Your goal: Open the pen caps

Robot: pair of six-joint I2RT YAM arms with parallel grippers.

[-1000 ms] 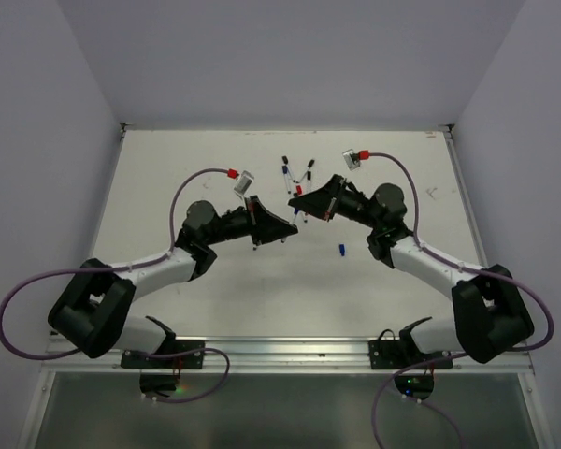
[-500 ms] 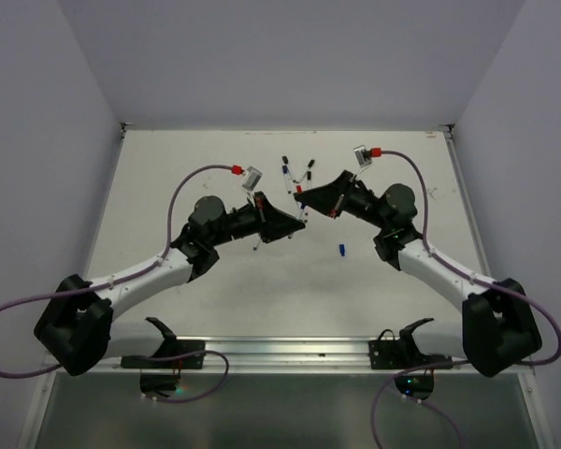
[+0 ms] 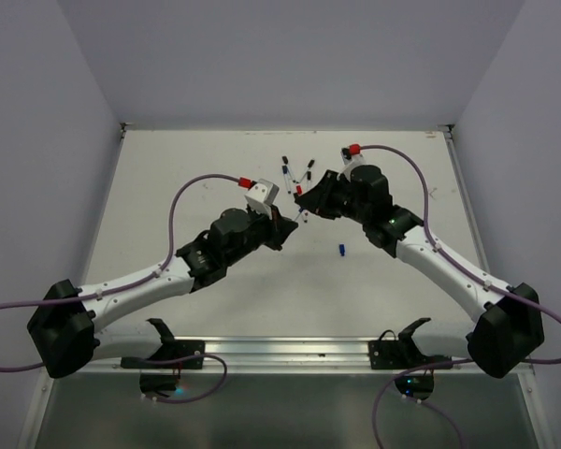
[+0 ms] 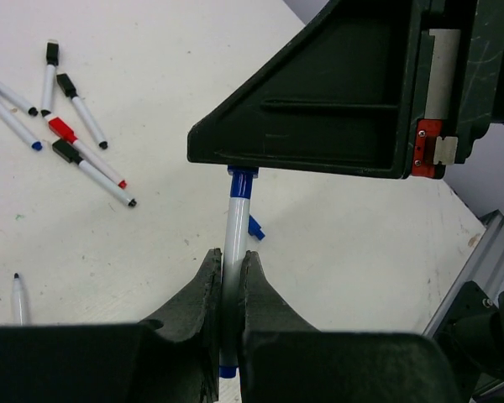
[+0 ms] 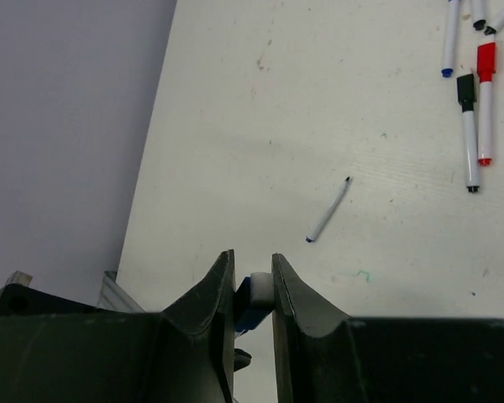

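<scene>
A white pen (image 4: 233,231) with blue ends is held above the table, and my left gripper (image 4: 229,256) is shut on its barrel. Its blue pen cap (image 4: 242,183) reaches up into my right gripper (image 5: 252,260), which is shut on that cap (image 5: 254,304). From above, the left gripper (image 3: 285,227) and the right gripper (image 3: 305,200) meet tip to tip over the table's middle. A loose blue cap (image 3: 340,250) lies on the table right of them. Capped pens lie behind: a red cap (image 4: 62,129) and black caps (image 4: 65,85).
A cluster of pens (image 3: 288,174) lies near the back centre of the white table (image 3: 187,178). One uncapped thin pen (image 5: 328,211) lies apart on the table. Purple cables arc over both arms. A metal rail (image 3: 280,351) runs along the near edge.
Both grippers have stayed near the middle and the wrists have turned. The two grippers have stayed close together at the pen.
</scene>
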